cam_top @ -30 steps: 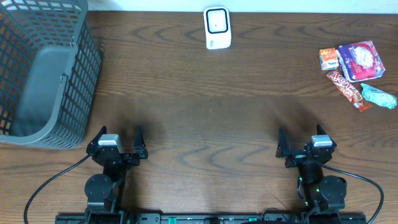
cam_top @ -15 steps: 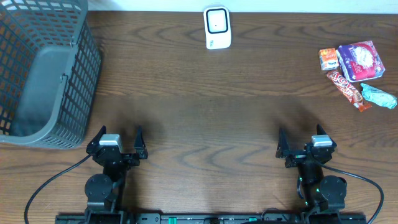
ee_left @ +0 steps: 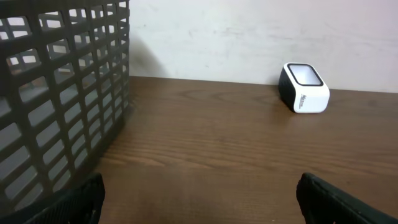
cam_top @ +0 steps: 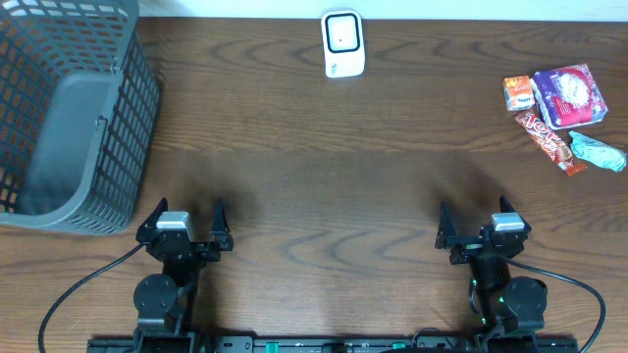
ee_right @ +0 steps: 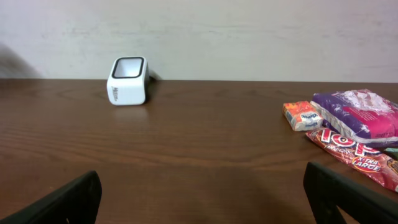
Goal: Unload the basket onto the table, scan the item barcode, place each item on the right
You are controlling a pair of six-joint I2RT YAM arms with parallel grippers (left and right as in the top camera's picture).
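Note:
A white barcode scanner (cam_top: pixel 343 44) stands at the table's far middle edge, also seen from the left wrist (ee_left: pixel 304 96) and the right wrist (ee_right: pixel 127 81). Snack items lie at the far right: a purple packet (cam_top: pixel 570 95), a small orange box (cam_top: pixel 518 93), a red candy bar (cam_top: pixel 549 140) and a teal wrapper (cam_top: pixel 599 151). My left gripper (cam_top: pixel 186 215) rests near the front left, open and empty. On the front right my right gripper (cam_top: pixel 475 218) is open too, nothing between its fingers. Both are far from the items.
A large grey mesh basket (cam_top: pixel 69 108) fills the far left corner, its wall close in the left wrist view (ee_left: pixel 56 93). A pale wall runs behind the table's far edge.

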